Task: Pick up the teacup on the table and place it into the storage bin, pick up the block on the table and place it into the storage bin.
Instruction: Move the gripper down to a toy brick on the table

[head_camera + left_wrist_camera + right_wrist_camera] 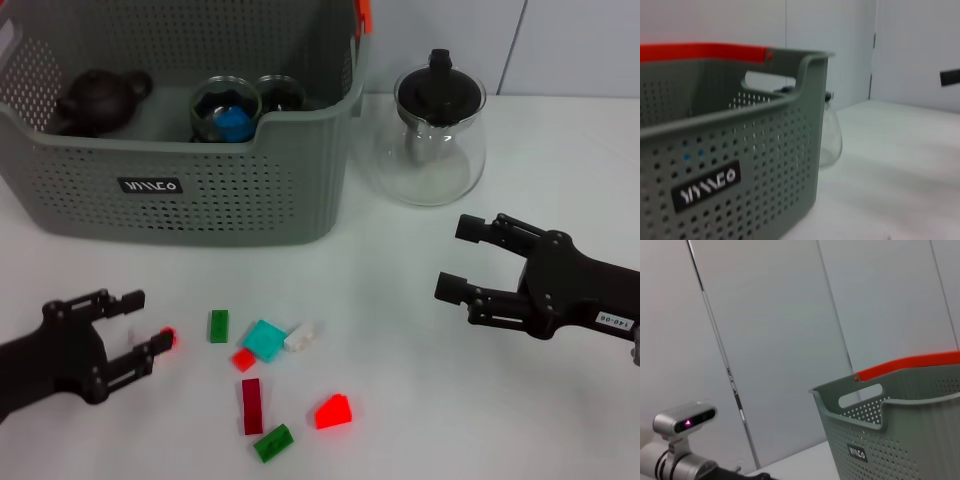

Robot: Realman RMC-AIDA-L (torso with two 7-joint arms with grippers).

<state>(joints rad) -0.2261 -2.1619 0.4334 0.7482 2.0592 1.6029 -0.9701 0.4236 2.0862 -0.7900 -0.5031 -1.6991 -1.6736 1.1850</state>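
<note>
While glass teacups (226, 108) already sit inside the storage bin (200, 190) at the far left of the bench (440, 400), the blocks lie scattered on the near side, between my two hands. My left hand (135, 335) hovers low at near left, fingers spread and empty, with a small red block (167, 337) just at its fingertips; the rest lie to its right: a green block (219, 326), a teal block (265, 340) and a dark red bar (251, 405) whose long axis runs near to far. My right hand (455, 262) hangs open and empty at right, well apart from the pile, near the glass teapot (432, 135). By my reckoning the left hand is closer for the next pick.
</note>
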